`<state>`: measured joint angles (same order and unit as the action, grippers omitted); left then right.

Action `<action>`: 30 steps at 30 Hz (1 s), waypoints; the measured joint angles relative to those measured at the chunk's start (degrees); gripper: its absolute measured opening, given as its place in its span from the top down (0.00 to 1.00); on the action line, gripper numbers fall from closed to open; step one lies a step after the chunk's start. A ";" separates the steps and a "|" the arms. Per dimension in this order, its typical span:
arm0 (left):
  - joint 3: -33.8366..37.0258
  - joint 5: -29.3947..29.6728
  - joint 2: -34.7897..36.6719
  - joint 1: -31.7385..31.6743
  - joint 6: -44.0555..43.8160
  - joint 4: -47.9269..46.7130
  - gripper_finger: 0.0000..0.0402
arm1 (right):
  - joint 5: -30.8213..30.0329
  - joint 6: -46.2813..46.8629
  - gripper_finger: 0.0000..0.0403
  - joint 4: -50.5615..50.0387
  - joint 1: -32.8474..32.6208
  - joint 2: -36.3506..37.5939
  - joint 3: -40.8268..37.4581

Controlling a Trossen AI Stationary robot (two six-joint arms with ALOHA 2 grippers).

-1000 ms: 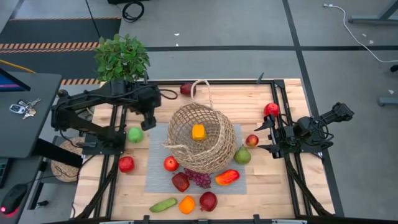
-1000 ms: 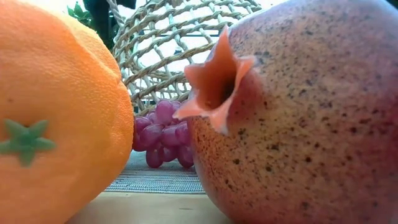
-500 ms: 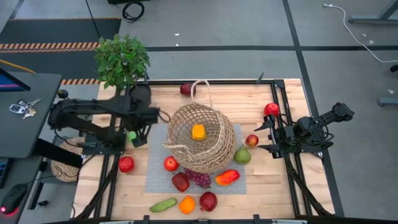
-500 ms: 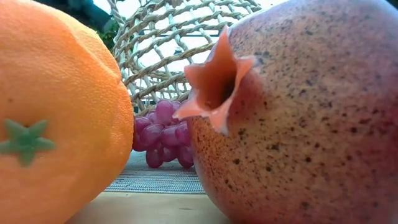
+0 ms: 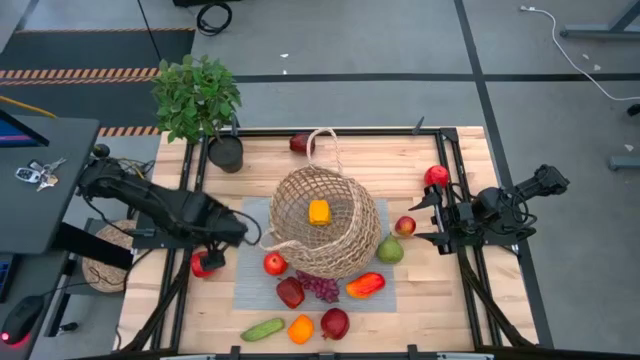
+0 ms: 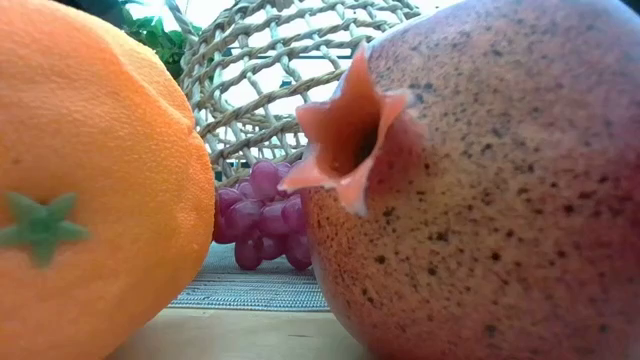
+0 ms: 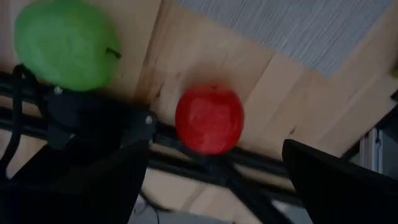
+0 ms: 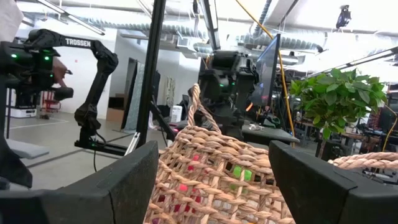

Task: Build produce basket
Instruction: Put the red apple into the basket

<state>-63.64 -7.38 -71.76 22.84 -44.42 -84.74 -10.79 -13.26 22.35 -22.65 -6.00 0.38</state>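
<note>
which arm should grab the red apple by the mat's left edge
Left. The left gripper hovers open right over that red apple, which sits between its fingers in the left wrist view. The right gripper waits across the basket.

One basket (image 5: pixel 322 222); one potted plant (image 5: pixel 198 98); one mat (image 5: pixel 250 285); two robot arms; about thirteen produce pieces (image 5: pixel 334 323) on the worktop (image 5: pixel 440 300).
</note>
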 joint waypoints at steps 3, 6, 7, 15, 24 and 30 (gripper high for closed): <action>0.00 3.10 -0.25 5.47 -4.60 4.19 0.07 | 0.00 0.00 0.23 0.03 0.00 0.01 0.00; 0.01 5.05 -1.06 10.34 -8.08 5.48 0.07 | 0.00 0.00 0.23 0.04 0.00 0.01 0.00; 0.19 5.32 -1.45 11.69 -9.18 5.20 0.07 | 0.00 0.00 0.23 0.03 0.00 0.00 0.00; 9.07 5.95 -1.80 18.33 -14.92 13.80 0.07 | -0.02 0.00 0.23 0.07 0.00 0.01 0.00; 14.04 4.62 -1.80 19.22 -11.78 14.13 0.07 | -0.02 0.00 0.23 0.05 -0.01 0.02 0.00; 17.67 4.63 -1.80 19.50 -12.38 17.25 0.07 | -0.02 0.00 0.23 0.07 -0.01 0.02 0.00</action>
<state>-45.97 -2.75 -73.56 42.33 -56.80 -67.49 -10.81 -13.26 22.41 -22.66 -5.98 0.38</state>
